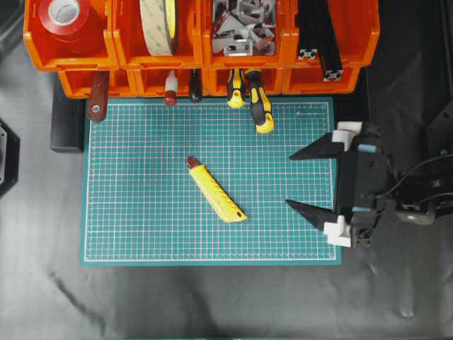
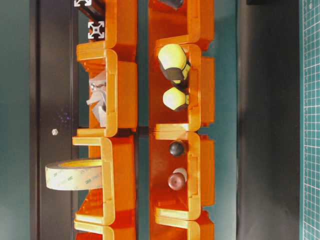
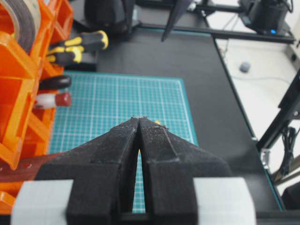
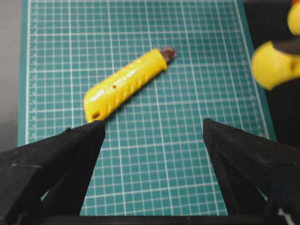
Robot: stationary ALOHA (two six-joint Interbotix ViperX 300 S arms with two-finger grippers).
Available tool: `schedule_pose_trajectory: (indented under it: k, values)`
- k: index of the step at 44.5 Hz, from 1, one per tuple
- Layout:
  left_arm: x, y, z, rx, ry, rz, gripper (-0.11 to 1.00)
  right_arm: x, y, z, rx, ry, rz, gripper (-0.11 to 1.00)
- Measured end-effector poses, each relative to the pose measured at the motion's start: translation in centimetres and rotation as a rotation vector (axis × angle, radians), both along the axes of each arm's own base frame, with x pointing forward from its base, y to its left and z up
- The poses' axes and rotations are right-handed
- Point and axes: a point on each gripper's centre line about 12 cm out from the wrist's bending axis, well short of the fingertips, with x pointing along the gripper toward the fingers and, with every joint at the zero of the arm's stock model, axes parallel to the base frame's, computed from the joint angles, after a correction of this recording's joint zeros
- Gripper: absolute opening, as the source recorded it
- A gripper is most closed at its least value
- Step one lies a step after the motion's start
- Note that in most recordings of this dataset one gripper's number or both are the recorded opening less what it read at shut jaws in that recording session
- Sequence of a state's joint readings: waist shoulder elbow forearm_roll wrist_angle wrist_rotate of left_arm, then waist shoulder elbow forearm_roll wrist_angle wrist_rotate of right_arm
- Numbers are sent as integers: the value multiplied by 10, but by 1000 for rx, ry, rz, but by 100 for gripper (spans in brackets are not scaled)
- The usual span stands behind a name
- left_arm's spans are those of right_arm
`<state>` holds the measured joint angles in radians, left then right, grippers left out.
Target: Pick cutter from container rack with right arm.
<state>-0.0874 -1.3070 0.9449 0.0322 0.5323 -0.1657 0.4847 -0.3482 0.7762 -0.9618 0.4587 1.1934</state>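
The yellow cutter [image 1: 216, 190] lies flat and diagonal on the green mat [image 1: 141, 227], out of the orange container rack [image 1: 198, 60], with its dark reddish cap toward the rack. My right gripper [image 1: 289, 179] is open and empty at the mat's right edge, its tips pointing toward the cutter and clear of it. In the right wrist view the cutter [image 4: 124, 84] lies ahead of the open gripper [image 4: 153, 123], just beyond the left fingertip. My left gripper [image 3: 140, 118] is shut and empty off the mat's left side; it is outside the overhead view.
Two yellow-and-black screwdrivers [image 1: 260, 106] stick out of the lower bins over the mat's back edge. A brown handle [image 1: 98, 95], a red-capped tool [image 1: 170, 91] and a black handle [image 1: 195, 85] also protrude. Upper bins hold tape rolls [image 1: 159, 25] and metal brackets [image 1: 244, 28].
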Motion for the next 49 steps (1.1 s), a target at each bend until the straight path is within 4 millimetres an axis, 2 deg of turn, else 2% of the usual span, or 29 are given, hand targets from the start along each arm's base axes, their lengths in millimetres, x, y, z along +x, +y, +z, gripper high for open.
schedule_pose_trajectory:
  k: [49]
  values:
    - [0,0,-1,0,2,0,1,-19,-13,8,78,-50,-58,81]
